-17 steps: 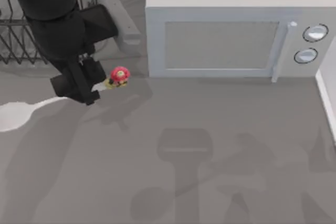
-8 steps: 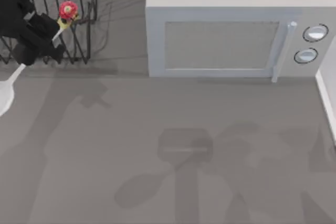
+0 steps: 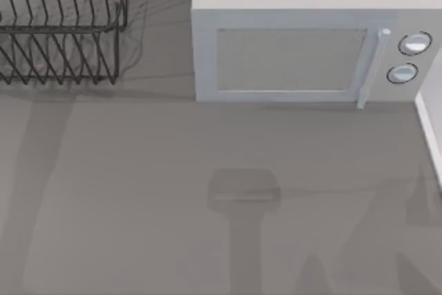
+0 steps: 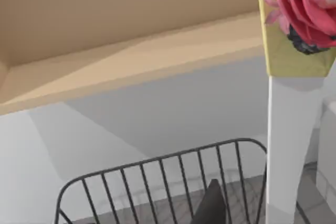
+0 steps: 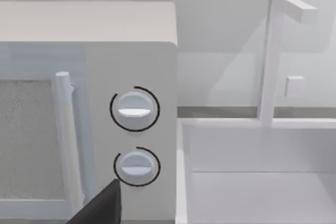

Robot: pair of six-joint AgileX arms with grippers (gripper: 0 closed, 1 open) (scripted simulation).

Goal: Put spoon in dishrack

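The spoon's white handle [image 4: 286,145] stands upright close to the left wrist camera, with its red-and-yellow knob ornament [image 4: 302,19] at the upper end. My left gripper is shut on the spoon, and one of its dark fingers [image 4: 210,207] shows beside the handle. The spoon's bowl is hidden. Under them, in the left wrist view, are the black wires of the dishrack [image 4: 157,182]. In the top view the dishrack [image 3: 62,32] stands at the table's far left corner. A dark part of my right gripper [image 5: 102,208] shows below and left of the microwave's knobs in the right wrist view.
A grey microwave [image 3: 304,39] stands at the back, right of the dishrack, with two round knobs [image 5: 134,109] beside its door handle. A white sink [image 5: 257,171] with a tap lies to the microwave's right. Arm shadows fall on the grey table [image 3: 138,191].
My left arm has carried the spoon from in front of the dishrack up and to the far left, out of the top view. The dishrack now stands uncovered.
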